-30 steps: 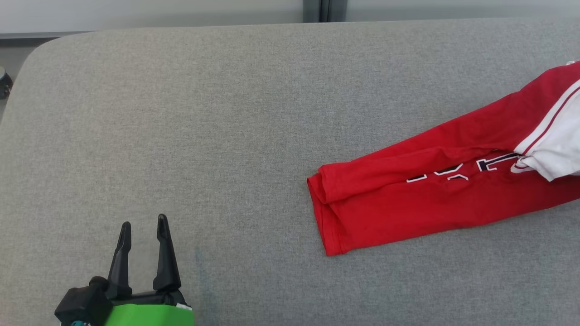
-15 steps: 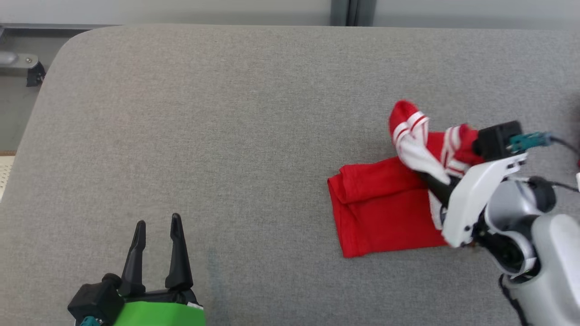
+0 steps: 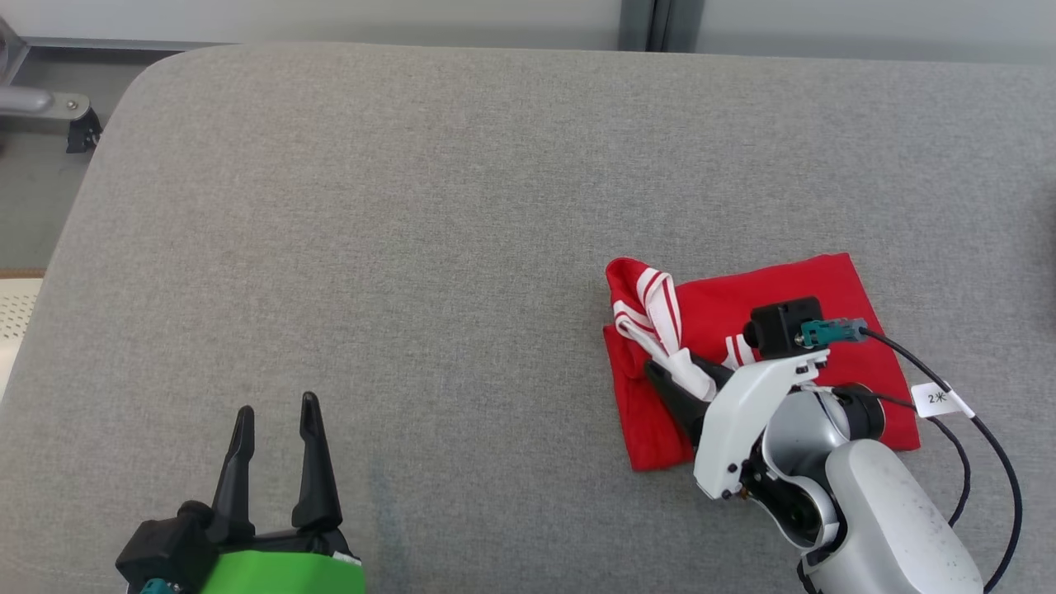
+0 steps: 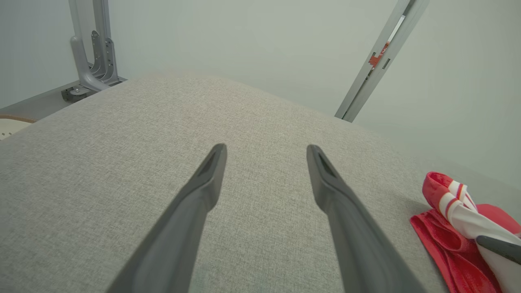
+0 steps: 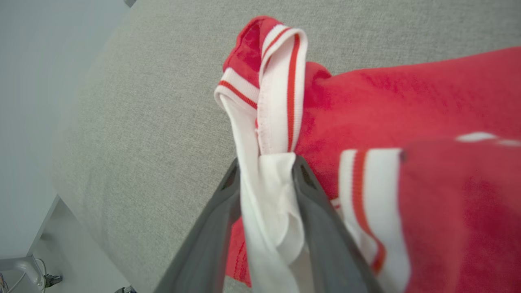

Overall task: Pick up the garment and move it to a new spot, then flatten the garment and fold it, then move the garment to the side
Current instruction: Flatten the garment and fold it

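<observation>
The garment (image 3: 792, 285) is red with white striped trim and lies folded into a rough rectangle at the right of the grey table. My right gripper (image 3: 672, 367) rests low over its left part. In the right wrist view the garment's (image 5: 407, 101) white trimmed part still lies bunched between the right gripper's (image 5: 266, 162) fingers, whose jaws stand parted. My left gripper (image 3: 276, 404) hovers open and empty at the lower left, well away from the cloth. In the left wrist view the left gripper (image 4: 266, 147) points across bare table, with the garment (image 4: 443, 244) at the far right.
The grey padded table (image 3: 412, 206) has a rounded far-left corner. A metal bracket (image 3: 41, 103) stands beyond that corner. A black cable with a white tag (image 3: 940, 402) hangs off my right wrist over the cloth. A slanted metal post (image 4: 378, 61) rises behind the table.
The head view has shifted. My right arm came in with the raised white-trimmed end and laid it over the red part, shortening the garment. Its jaws have parted. The left gripper held still.
</observation>
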